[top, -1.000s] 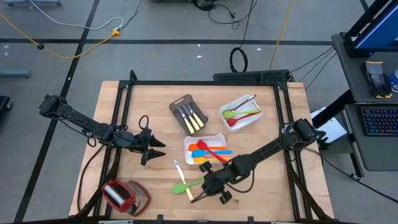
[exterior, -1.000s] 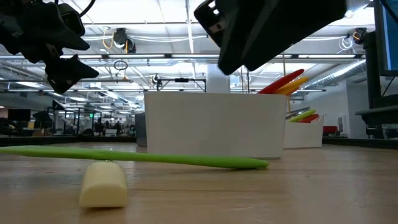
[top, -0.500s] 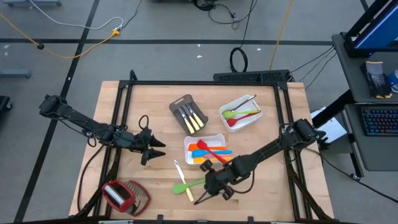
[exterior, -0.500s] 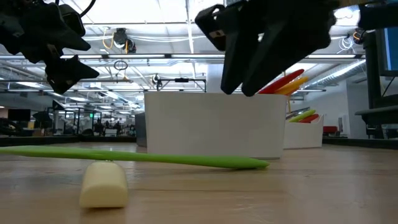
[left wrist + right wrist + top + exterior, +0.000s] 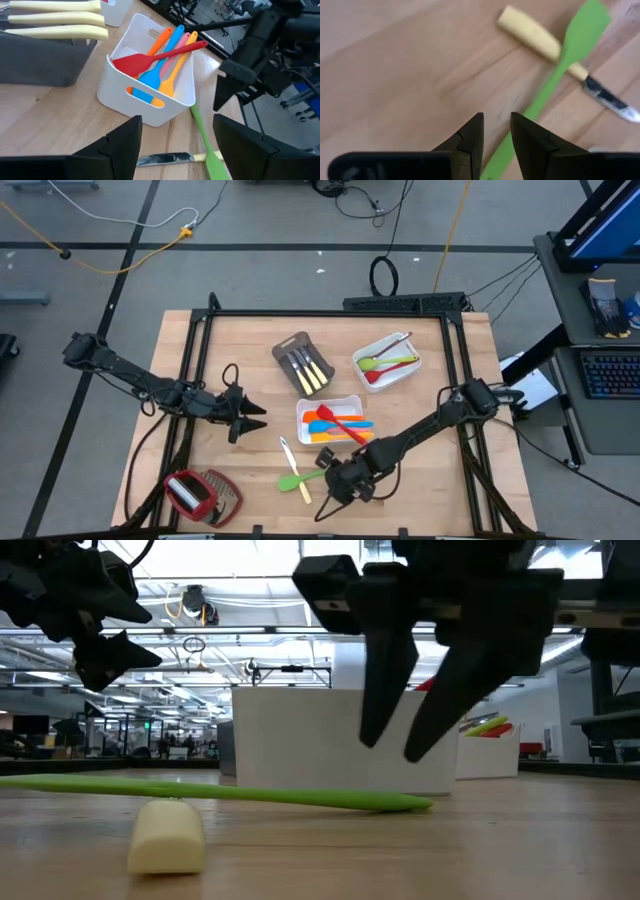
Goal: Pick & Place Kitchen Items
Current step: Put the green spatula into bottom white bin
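Green and cream are the colours left loose on the wood: a green spatula (image 5: 303, 477) lies crossed over a pale-handled knife (image 5: 293, 467) at lower centre of the high view, outside any tray. The rest looks sorted, as far as I can judge: three pale-handled knives sit in the grey-brown tray (image 5: 303, 365), red, orange and blue spatulas fill the middle white tray (image 5: 348, 400), and green and red utensils rest in the upper-right white tray (image 5: 403, 343).

Just right of the loose pair, the right gripper (image 5: 329, 485) hangs with fingers narrowly parted and nothing between them. At left-centre, the left gripper (image 5: 253, 419) waits wide open and empty.

Only the right wrist view shows the spatula's stem running straight toward the slim gap between those fingers (image 5: 470, 137). Only the low view shows them clear of the table, above the spatula. The left wrist view and the high view both look into the middle tray's tangle of handles.
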`<act>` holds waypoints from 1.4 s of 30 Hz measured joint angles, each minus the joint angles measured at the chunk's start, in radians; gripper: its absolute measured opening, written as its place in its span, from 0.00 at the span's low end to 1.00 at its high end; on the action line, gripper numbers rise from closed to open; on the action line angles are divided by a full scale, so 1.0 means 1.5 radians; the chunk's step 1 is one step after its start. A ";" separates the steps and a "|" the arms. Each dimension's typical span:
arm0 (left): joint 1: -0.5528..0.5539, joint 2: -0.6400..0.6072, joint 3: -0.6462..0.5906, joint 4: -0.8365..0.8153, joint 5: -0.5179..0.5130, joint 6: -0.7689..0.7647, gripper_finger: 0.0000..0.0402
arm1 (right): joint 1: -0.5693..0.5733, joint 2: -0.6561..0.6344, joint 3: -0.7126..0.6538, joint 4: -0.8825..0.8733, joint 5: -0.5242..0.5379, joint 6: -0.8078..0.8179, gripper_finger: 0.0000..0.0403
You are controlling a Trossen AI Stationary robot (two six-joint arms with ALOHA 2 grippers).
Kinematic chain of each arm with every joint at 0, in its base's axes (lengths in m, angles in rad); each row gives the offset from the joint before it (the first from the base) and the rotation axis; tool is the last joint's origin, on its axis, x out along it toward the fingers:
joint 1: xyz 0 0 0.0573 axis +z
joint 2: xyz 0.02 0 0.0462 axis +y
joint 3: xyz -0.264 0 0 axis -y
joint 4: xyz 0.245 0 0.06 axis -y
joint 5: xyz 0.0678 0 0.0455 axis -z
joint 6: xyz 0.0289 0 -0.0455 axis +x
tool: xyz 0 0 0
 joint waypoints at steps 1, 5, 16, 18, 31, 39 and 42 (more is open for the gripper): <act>0.001 0.000 0.000 0.000 0.000 0.000 0.62 | 0.000 0.004 0.006 0.004 0.001 -0.002 0.22; 0.000 0.000 0.000 -0.001 0.000 -0.001 0.62 | -0.001 0.006 0.026 0.007 -0.001 0.005 0.22; 0.001 0.000 0.000 -0.001 0.000 -0.001 0.62 | -0.019 0.006 0.026 -0.002 -0.002 0.035 0.22; 0.001 0.000 0.000 -0.001 0.000 -0.001 0.62 | -0.019 0.006 0.026 0.002 -0.003 0.033 0.22; 0.001 0.000 0.000 -0.016 -0.001 -0.010 0.62 | -0.026 0.027 0.039 0.081 -0.053 -0.001 0.22; 0.001 0.000 0.000 -0.017 0.000 -0.013 0.62 | -0.042 0.049 0.049 0.065 -0.034 0.000 0.22; 0.001 0.000 0.000 -0.016 0.000 -0.013 0.62 | -0.045 0.050 0.055 0.071 -0.036 0.000 0.22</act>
